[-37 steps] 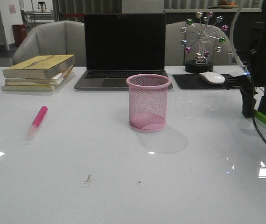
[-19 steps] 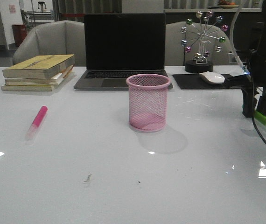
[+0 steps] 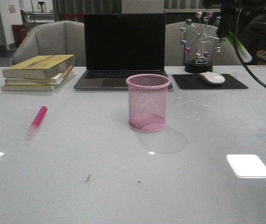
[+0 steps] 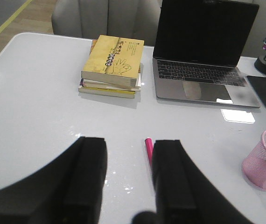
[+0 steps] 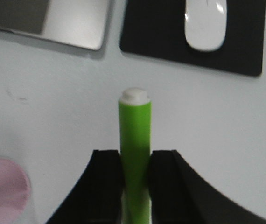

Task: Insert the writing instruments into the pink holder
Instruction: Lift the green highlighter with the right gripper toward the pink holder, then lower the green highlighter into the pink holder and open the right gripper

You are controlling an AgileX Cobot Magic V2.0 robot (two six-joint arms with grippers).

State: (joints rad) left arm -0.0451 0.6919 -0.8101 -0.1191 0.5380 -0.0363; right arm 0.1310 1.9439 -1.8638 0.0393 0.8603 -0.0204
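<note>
Green marker lifted, we carry it high.
Right gripper [image 5: 134,179] clamps green marker [image 5: 135,140], up off the table since a second ago, at 2 o'clock from pink holder [image 3: 148,101]. Left gripper [image 4: 129,179] spread empty well back from pink marker [image 3: 37,119], at 9 o'clock.

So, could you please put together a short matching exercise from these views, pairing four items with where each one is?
Items:
1. green marker
2. pink marker
3. pink holder
4. mouse

Places:
A. on the black pad
B. lying flat on the table, left side
C. gripped in the right pincer
D. standing upright in front of the laptop

Pairs: 1-C, 2-B, 3-D, 4-A
</note>
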